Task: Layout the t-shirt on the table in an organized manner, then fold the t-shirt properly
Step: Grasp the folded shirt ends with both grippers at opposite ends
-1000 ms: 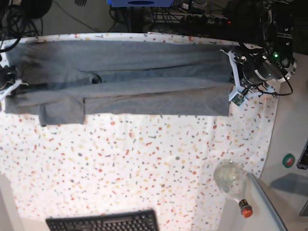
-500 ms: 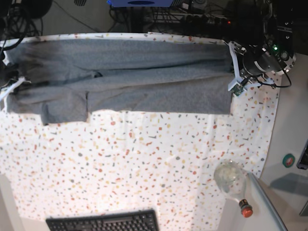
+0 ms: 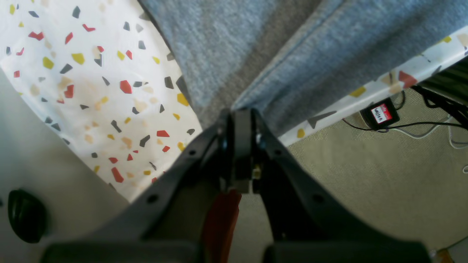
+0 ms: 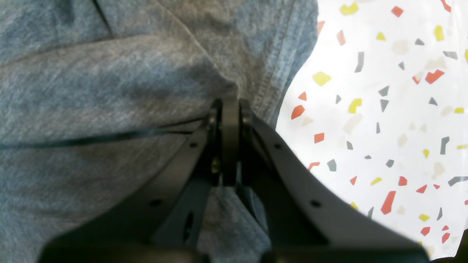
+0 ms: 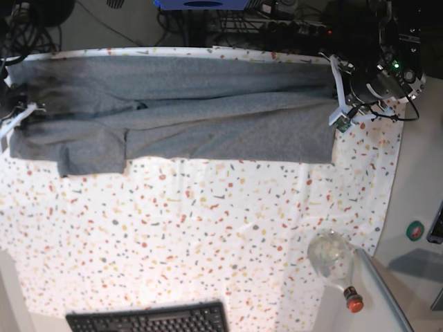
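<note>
Altogether one t-shirt, one table, two clamped pincers.

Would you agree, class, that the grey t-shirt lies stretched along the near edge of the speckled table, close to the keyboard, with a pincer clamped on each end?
Not quite. The t-shirt lies along the far edge of the table, away from the keyboard, as the base view shows. The rest holds: the left pincer and the right pincer are each clamped on an end.

- A robotics lab or workshop: cables and electronics crowd the floor behind the table's far edge.
- A keyboard lies at its near edge.
</note>
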You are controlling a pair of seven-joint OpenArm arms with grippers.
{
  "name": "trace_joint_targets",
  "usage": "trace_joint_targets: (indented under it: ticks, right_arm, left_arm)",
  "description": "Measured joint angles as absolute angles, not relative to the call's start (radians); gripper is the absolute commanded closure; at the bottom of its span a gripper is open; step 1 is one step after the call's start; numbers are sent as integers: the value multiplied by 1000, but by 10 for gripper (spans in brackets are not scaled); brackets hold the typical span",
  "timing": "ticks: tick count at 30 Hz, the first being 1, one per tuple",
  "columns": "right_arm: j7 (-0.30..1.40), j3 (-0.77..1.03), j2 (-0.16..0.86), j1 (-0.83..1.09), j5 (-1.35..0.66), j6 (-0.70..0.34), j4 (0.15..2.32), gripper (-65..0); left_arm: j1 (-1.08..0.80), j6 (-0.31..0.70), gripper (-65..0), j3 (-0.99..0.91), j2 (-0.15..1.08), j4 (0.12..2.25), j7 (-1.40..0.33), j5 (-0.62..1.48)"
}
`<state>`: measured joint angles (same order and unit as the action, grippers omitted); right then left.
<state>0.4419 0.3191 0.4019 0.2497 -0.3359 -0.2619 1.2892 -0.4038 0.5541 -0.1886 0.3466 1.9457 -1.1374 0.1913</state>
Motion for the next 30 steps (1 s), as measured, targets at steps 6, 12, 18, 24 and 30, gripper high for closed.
trace_joint_targets:
  ticks: [6, 12, 18, 24, 30]
  right_arm:
    - [442, 319, 402, 250, -336, -262, 1289, 0]
    - [524, 402, 347, 248, -338, -259, 1297, -222]
    - [574, 556, 275, 275, -330, -253, 1410, -339]
    - [577, 575, 221, 297, -332, -252, 1638, -344]
    - [654, 368, 266, 134, -332, -252, 1556, -347]
  left_arm:
    - [-402, 553, 0, -189, 347, 1945, -1137, 189]
    - [-408, 550, -257, -190, 352, 1944, -1140, 184]
    - [-406, 552, -397, -258, 342, 1943, -1135, 196]
    - [-339, 554, -364, -583, 278, 1943, -1138, 191]
    - [-281, 554, 0, -809, 208, 1869, -1146, 188]
